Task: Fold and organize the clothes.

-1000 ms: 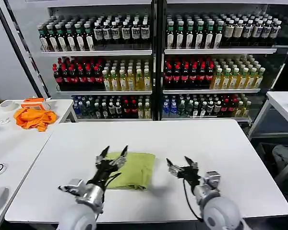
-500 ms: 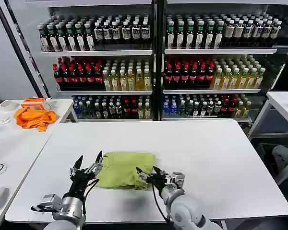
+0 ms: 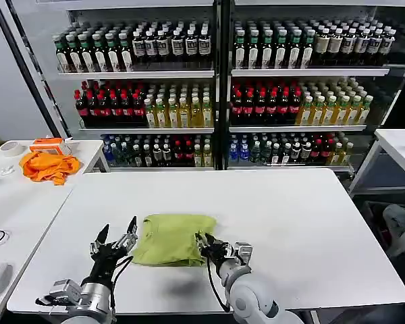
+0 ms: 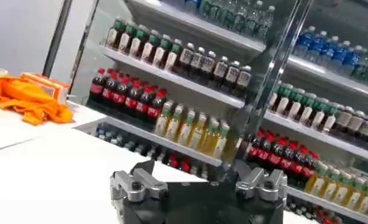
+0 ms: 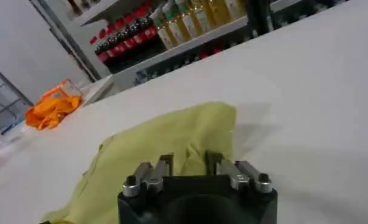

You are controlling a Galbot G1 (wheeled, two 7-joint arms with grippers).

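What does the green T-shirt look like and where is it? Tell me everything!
The T-shirt is plain lime yellow-green, with no print, made of cloth that looks soft and thin. It is folded into a small, roughly square, slightly rumpled bundle lying flat on the white table, near the front edge. The right gripper is at its right-hand edge, fingers open, reaching onto the fabric. The left gripper is open just beside its left edge, not touching it.
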